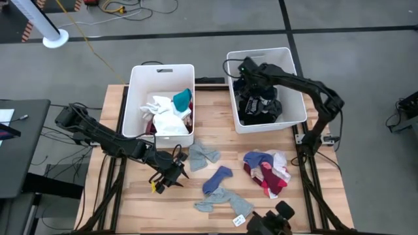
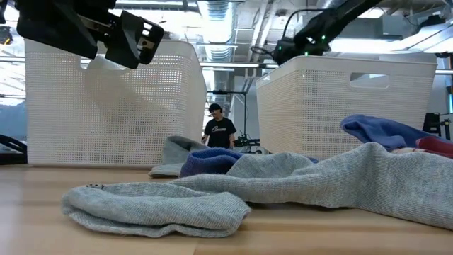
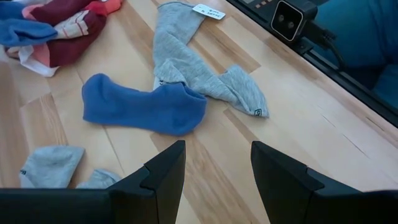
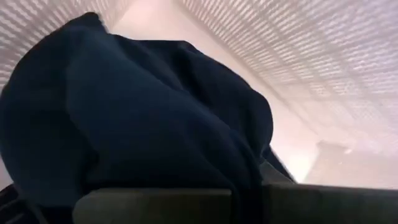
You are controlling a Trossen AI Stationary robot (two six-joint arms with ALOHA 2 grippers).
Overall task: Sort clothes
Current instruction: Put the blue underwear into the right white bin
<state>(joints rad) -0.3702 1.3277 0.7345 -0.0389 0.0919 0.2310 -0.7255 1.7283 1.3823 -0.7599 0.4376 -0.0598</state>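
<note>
- Above the table, the high view shows the left gripper [image 1: 171, 175] low over the bare wood just in front of the left bin [image 1: 137, 98], its fingers apart with nothing between them. That bin holds white, teal and maroon clothes [image 1: 168, 112].
- The right gripper [image 1: 251, 78] reaches down into the right bin [image 1: 297, 111], over a heap of dark garments [image 1: 260, 108].
- On the wooden table [image 1: 326, 196] lie a grey sock pair [image 1: 203, 155], a blue sock [image 1: 217, 178], a long grey sock [image 1: 225, 201] with a paper tag [image 1: 239, 220], and a mixed pile [image 1: 268, 171] of blue, white, pink and maroon pieces.
- Low view: the long grey sock [image 2: 233, 191] stretches across the front, the blue sock [image 2: 209, 160] behind it. Both perforated bins stand behind, and a person [image 2: 219, 130] shows far off between them. The left gripper [image 2: 127, 39] hangs in front of the left bin.
- Left wrist view: the two dark fingers [image 3: 165, 180] stand parted and empty above the wood, with the blue sock [image 3: 146, 109] just ahead, the tagged grey sock [image 3: 186, 62] past it and the mixed pile [image 3: 56, 25] off to one side.
- Right wrist view: a navy garment [image 4: 149, 118] fills the frame against the bin's perforated wall [image 4: 311, 50]; the fingers are closed, and whether they pinch this cloth cannot be told.
</note>
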